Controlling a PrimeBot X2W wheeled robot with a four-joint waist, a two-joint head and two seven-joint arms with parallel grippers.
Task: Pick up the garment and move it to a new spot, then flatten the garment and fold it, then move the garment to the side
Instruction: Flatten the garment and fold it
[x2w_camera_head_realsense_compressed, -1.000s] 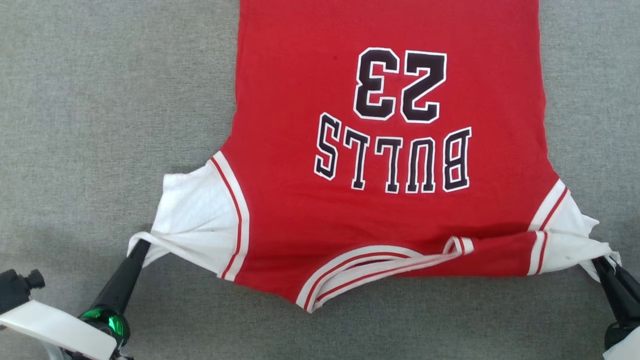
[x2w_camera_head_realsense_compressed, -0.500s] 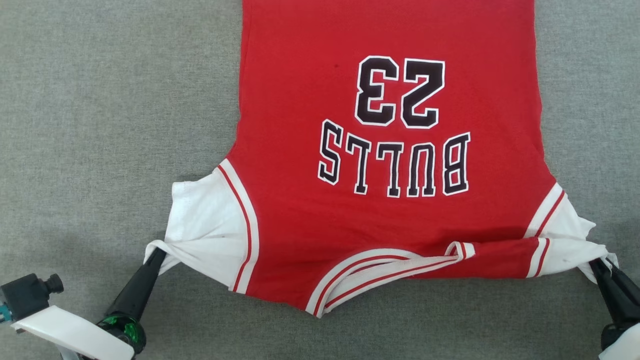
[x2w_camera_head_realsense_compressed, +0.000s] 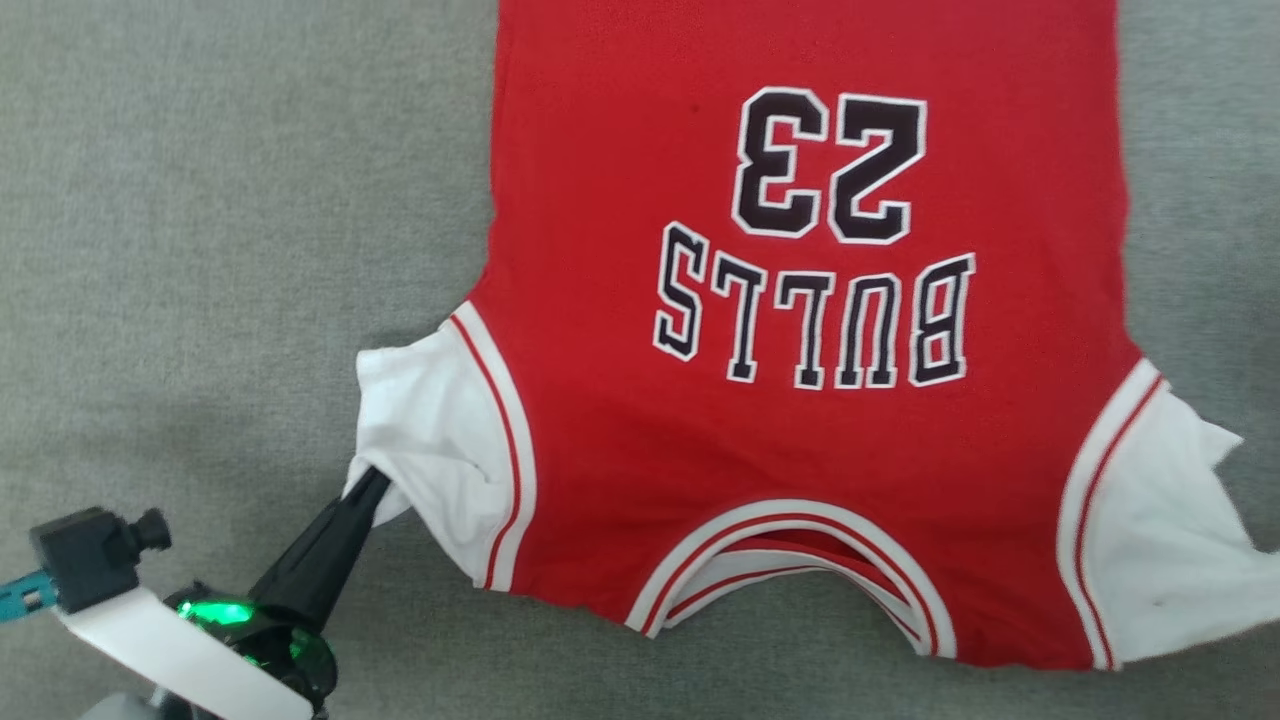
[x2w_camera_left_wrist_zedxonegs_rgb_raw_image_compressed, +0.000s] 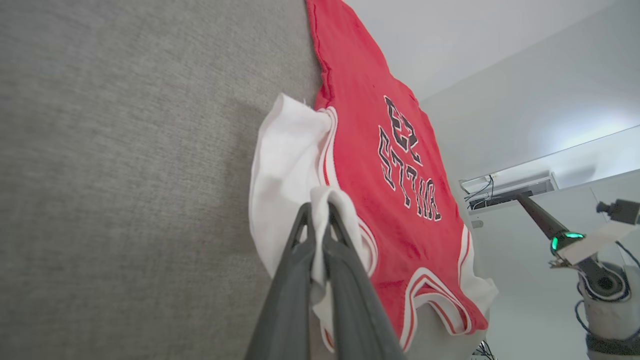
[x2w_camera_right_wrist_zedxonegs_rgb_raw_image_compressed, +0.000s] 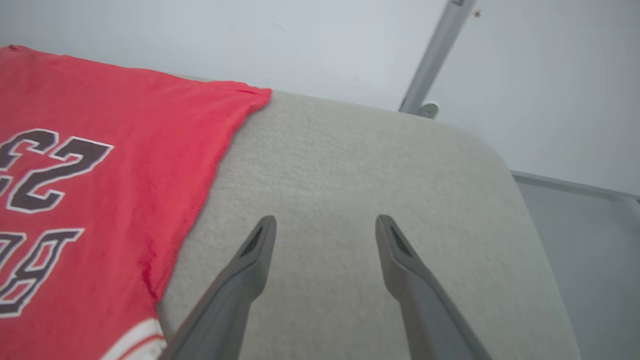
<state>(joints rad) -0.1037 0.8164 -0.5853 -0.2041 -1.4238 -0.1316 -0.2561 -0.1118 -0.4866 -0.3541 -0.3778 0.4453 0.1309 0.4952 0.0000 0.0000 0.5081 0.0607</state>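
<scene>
Presently the left gripper (x2w_camera_head_realsense_compressed: 366, 487) pinches the garment (x2w_camera_head_realsense_compressed: 800, 440) by its lower-left sleeve (x2w_camera_head_realsense_compressed: 430, 420) (right gripper (x2w_camera_right_wrist_zedxonegs_rgb_raw_image_compressed: 324, 226) spread, empty), so a one-sided pull risks skewing and bunching it.

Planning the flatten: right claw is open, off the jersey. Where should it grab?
On the jersey, I'd take the free white sleeve at its outer hem corner, which juts past the red body onto the grey cushion. Bring the right claw in low from the robot's right, mirroring the left claw, shut on the other sleeve.
</scene>
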